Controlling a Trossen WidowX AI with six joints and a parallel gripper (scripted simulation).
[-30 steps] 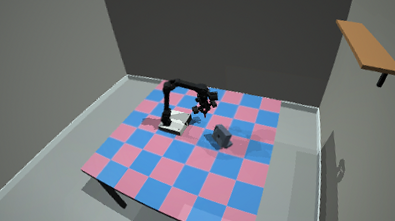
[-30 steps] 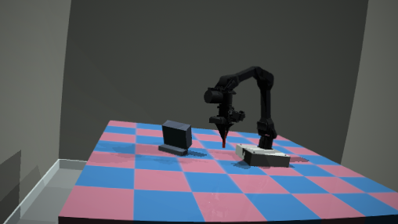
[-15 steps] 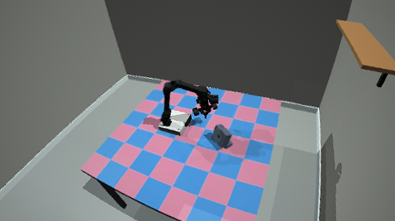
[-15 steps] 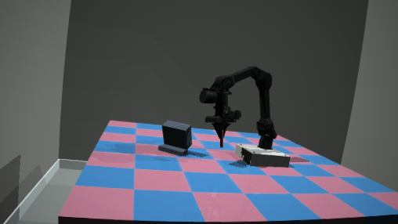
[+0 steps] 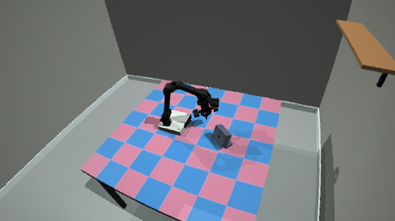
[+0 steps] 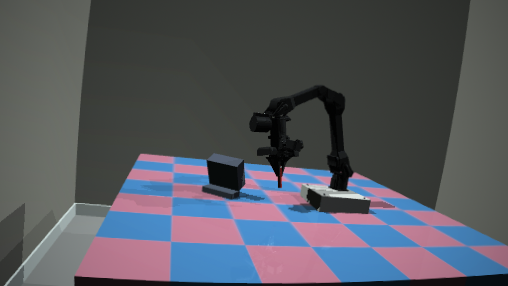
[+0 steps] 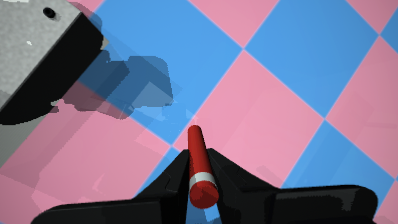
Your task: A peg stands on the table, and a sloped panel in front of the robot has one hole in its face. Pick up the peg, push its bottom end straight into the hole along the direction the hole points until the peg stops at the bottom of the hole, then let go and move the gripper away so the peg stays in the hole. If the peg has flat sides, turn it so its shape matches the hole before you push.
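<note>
- The end effector was clamped on the red peg, its two black fingers pressed against the peg's sides just below the white band near the top end.
- In the exterior view the peg hung below the end effector, over the checkered table; whether its bottom tip touched the table or was slightly clear could not be told.
- The peg's long axis ran close to vertical, banded end up in the grip and plain rounded end pointing down at the table. It looked round, with no flat sides visible, so turning it to match the hole seemed unnecessary.
- The sloped panel stood on the table to the left of the peg in the exterior view, apart from it. In the top view the hole showed as a small dark spot on the panel's face.
- My reading: the pick-up was done and the carry toward the panel was the step in hand; insertion had not begun.
- The next move would call for tilting the wrist so the peg's axis lines up with the direction the hole points, bringing the bottom end to the hole's mouth, then pushing straight along that line.
- The arm's grey base block showed at the upper left of the wrist view.
</note>
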